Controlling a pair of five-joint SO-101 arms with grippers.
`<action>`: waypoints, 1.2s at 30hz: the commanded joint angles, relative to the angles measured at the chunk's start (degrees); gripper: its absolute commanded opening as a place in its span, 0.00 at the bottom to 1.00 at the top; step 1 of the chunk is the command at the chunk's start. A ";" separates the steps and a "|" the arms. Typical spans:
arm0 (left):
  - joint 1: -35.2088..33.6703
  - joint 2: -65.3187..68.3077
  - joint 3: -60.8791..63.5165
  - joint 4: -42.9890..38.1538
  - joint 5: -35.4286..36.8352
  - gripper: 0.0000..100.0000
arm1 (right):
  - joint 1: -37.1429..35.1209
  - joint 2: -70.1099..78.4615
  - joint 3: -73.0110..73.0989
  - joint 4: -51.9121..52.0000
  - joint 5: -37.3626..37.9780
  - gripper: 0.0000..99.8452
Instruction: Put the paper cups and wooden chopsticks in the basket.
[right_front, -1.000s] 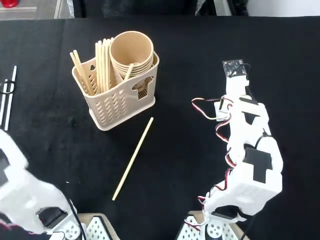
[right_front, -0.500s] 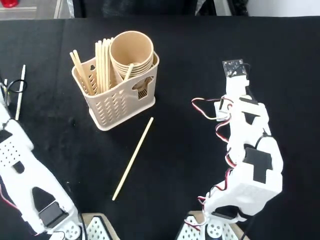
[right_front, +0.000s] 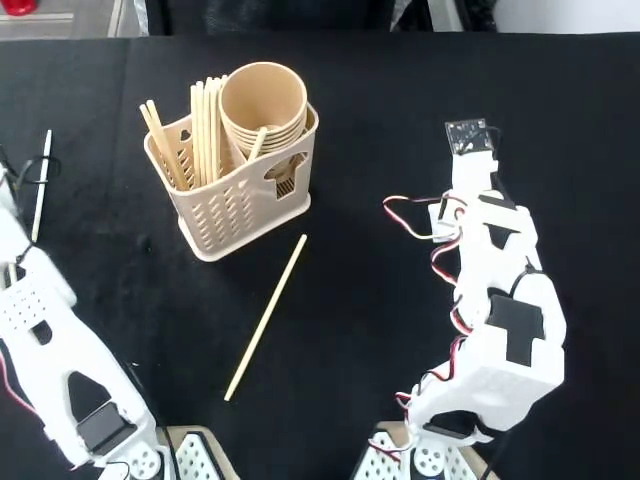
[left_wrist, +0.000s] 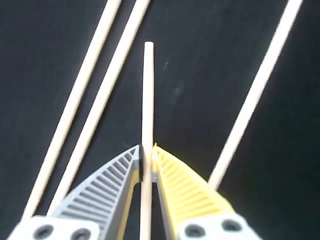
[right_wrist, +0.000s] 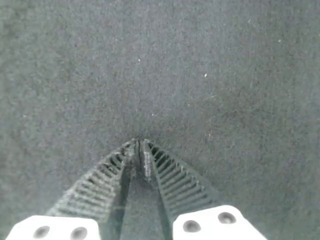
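High view: at the left edge of the desk (right_front: 380, 90), the left arm stood extended, the left pincer (left_wrist: 148, 157) pinching one wooden chopstick (left_wrist: 148, 100). Paper cups (right_front: 262, 100) and upright chopsticks (right_front: 205, 120) filled the basket (right_front: 235, 215), with a loose chopstick (right_front: 265, 318) near it. The right arm stretched forward, the right pincer (right_wrist: 139, 147) closed on nothing.

Matt wood chopstick (left_wrist: 148, 90), ribbed plastic left claw (left_wrist: 148, 150), fuzzy blk cloth table (right_wrist: 210, 60)

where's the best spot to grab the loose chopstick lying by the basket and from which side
Grip the loose chopstick near its middle, coming straight down from above and pinching across its length. It lies flat and slanted on the table with bare cloth on both sides, so a mid-shaft hold should stay balanced. Its far end sits near the basket, leaving less room.
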 joint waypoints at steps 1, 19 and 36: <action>0.04 -10.55 -0.75 7.82 2.37 0.03 | 0.18 -3.38 -0.22 -0.26 0.62 0.01; 5.85 -58.55 66.07 -1.14 7.21 0.03 | 0.18 -3.38 -0.04 -0.26 0.62 0.01; 24.92 -145.05 135.25 -62.95 26.81 0.03 | 0.18 -3.38 -0.13 -0.26 0.62 0.01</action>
